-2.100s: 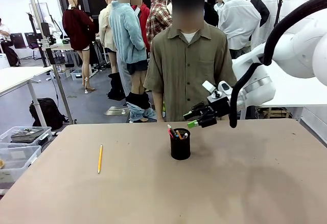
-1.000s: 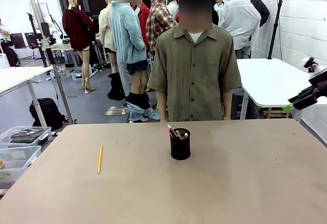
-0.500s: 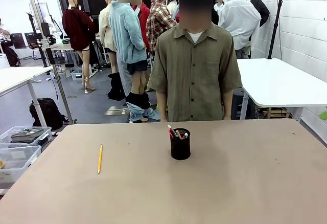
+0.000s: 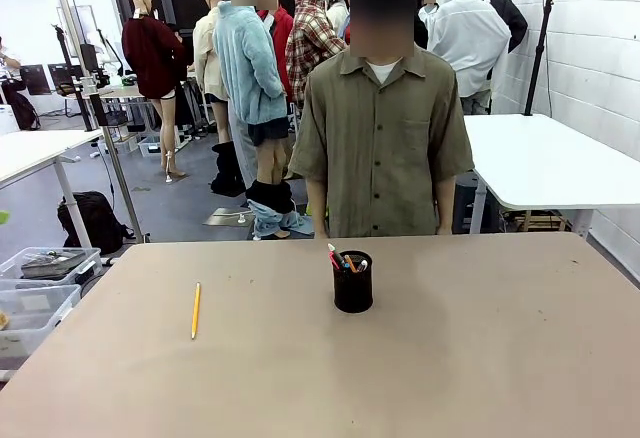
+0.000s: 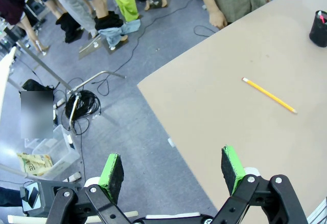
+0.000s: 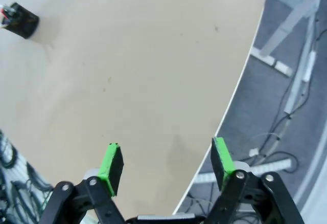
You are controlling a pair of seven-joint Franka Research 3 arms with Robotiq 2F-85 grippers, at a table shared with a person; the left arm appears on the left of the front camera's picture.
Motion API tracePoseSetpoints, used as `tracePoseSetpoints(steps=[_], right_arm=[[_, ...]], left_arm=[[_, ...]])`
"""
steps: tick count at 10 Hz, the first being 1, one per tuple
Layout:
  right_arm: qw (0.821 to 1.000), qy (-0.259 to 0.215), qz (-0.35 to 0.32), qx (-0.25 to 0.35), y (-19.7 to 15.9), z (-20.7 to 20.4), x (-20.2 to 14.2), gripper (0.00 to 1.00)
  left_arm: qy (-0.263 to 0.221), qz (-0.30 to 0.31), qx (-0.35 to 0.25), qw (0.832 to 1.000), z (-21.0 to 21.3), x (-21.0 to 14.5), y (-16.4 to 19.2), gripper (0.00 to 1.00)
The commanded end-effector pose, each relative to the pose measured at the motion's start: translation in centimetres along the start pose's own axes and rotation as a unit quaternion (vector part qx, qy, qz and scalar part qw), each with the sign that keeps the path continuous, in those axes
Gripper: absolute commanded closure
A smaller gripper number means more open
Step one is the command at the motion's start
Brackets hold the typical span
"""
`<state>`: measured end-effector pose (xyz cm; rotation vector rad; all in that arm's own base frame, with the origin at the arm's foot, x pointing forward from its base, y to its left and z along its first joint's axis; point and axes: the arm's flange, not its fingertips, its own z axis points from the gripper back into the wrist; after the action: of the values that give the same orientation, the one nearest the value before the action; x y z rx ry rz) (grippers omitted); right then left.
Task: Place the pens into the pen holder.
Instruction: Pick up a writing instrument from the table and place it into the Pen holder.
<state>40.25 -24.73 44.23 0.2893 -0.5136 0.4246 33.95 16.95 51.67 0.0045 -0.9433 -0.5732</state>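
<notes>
Front view: a yellow pencil [image 4: 196, 310] lies flat on the table [image 4: 480, 358], well apart from the black cup [image 4: 353, 283] holding other pens [image 4: 345, 261].

Left wrist view: the left claw [image 5: 173, 170] stands apart and empty, off the table's edge. The pencil lies ahead and to its right, so it should straddle the shaft's middle.

Right wrist view: the right claw [image 6: 166, 162] gapes empty, with the cup far ahead-left.

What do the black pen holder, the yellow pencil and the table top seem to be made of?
Pen holder: matte black, metal or plastic; detail too small to tell. Yellow pencil: likely painted wood, from its even yellow coat. Table top: smooth matte beige, probably laminate.
</notes>
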Motion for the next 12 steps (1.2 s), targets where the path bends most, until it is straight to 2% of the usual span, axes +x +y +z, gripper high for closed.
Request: tracePoseSetpoints(steps=[1, 3, 4, 5, 6, 7, 8, 9, 10, 11, 12], right_arm=[[1.000, 0.004, 0.003, -0.005, 0.1, 0.3, 0.7, 0.15], [1.000, 0.004, 0.003, -0.005, 0.1, 0.3, 0.7, 0.15], [1.000, 0.004, 0.003, -0.005, 0.1, 0.3, 0.7, 0.15], [1.000, 0.004, 0.003, -0.005, 0.1, 0.3, 0.7, 0.15], [1.000, 0.004, 0.003, -0.005, 0.1, 0.3, 0.7, 0.15], [1.000, 0.004, 0.003, -0.005, 0.1, 0.3, 0.7, 0.15], [1.000, 0.004, 0.003, -0.005, 0.1, 0.3, 0.7, 0.15], [1.000, 0.004, 0.003, -0.005, 0.1, 0.3, 0.7, 0.15], [1.000, 0.004, 0.003, -0.005, 0.1, 0.3, 0.7, 0.15], [1.000, 0.004, 0.003, -0.005, 0.1, 0.3, 0.7, 0.15], [1.000, 0.004, 0.003, -0.005, 0.1, 0.3, 0.7, 0.15]], left_arm=[[0.050, 0.011, 0.011, 0.999, -0.5, 6.0, -3.2, 0.00], [0.116, 0.017, -0.003, 0.993, -3.1, 11.4, -7.5, 0.00], [0.186, 0.028, -0.002, 0.982, -5.7, 13.1, -10.0, 0.00], [0.226, 0.085, 0.047, 0.969, -8.2, 14.3, -12.4, 0.00], [0.256, 0.129, 0.065, 0.956, -9.4, 14.7, -14.4, 0.00], [0.272, 0.127, 0.036, 0.953, -9.0, 14.3, -15.4, 0.00], [0.209, 0.073, 0.034, 0.975, -9.7, 13.2, -13.8, 0.00], [0.209, 0.073, 0.034, 0.975, -9.7, 13.2, -13.8, 0.00], [0.251, 0.103, 0.044, 0.962, -10.7, 13.6, -15.6, 0.00], [0.257, 0.169, 0.031, 0.951, -9.9, 12.5, -15.3, 0.00], [0.273, 0.187, 0.018, 0.944, -11.6, 12.7, -15.9, 0.00]])
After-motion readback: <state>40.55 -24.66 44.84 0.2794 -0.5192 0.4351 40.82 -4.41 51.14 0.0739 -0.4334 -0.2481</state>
